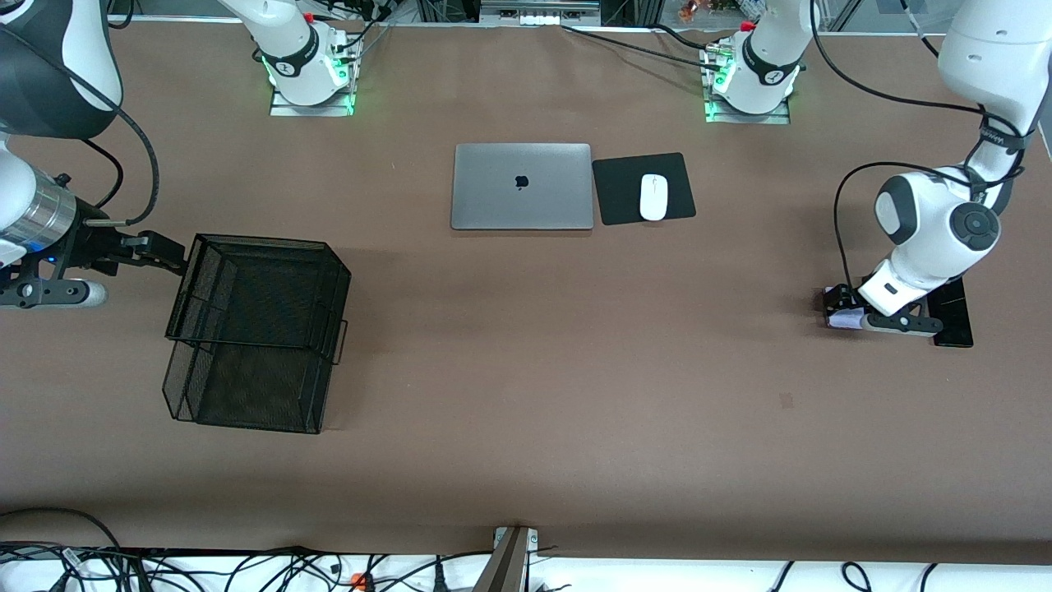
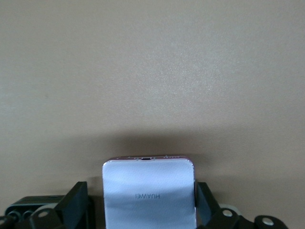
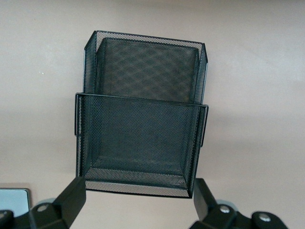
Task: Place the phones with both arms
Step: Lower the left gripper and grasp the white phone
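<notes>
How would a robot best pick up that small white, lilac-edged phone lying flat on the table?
Probably across its two long side edges, coming straight down from above. The small white, lilac-edged phone lies flat, and the open left gripper already straddles those edges.

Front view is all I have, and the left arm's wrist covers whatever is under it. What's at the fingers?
Observer: The left wrist view shows a white phone lying flat on the table, between the open fingers of the left gripper.
Operator: Which side is up?
Observer: A plain white side with HUAWEI lettering.
Operator: Anything in the basket?
Observer: No. The right wrist view looks into the mesh basket and both compartments are empty. The right gripper, open, hovers at the basket's edge toward the right arm's end of the table.
</notes>
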Available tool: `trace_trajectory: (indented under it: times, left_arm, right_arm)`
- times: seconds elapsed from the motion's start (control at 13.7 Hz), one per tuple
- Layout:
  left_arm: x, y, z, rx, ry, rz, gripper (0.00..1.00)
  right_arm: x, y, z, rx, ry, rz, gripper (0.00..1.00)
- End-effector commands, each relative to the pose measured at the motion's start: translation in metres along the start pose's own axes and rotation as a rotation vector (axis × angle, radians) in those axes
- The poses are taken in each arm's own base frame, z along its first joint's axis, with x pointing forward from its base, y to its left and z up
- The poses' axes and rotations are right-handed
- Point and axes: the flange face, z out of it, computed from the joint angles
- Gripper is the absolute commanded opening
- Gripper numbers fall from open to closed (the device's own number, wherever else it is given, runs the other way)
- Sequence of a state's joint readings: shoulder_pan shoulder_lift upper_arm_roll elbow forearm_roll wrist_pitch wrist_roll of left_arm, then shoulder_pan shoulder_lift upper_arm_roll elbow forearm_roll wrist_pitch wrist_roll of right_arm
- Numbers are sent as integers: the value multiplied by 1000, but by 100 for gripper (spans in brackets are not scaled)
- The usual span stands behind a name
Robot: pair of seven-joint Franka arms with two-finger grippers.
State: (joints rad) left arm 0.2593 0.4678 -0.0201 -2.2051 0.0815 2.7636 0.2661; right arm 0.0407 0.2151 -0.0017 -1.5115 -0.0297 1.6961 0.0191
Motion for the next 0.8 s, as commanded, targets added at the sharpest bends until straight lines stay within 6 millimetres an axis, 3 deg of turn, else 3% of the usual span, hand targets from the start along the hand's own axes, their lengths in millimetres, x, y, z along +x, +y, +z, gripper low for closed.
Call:
trace_trajectory:
  times: [0.0,0.58,0.66,0.73]
  left_arm:
    - [-2,3,0,-7,17,11,100]
    - [-7,11,22,-19,3,30,100]
    - [-8,11,24,-21,-1,30,95]
    - [-9,11,26,-21,-4,31,82]
  right_arm:
    - [-4,2,-6,-1,3,-15,100]
    - [-4,3,-6,-1,1,-14,100]
    - [-4,2,-6,-1,1,-15,100]
    - [-4,3,-6,-1,1,-14,100]
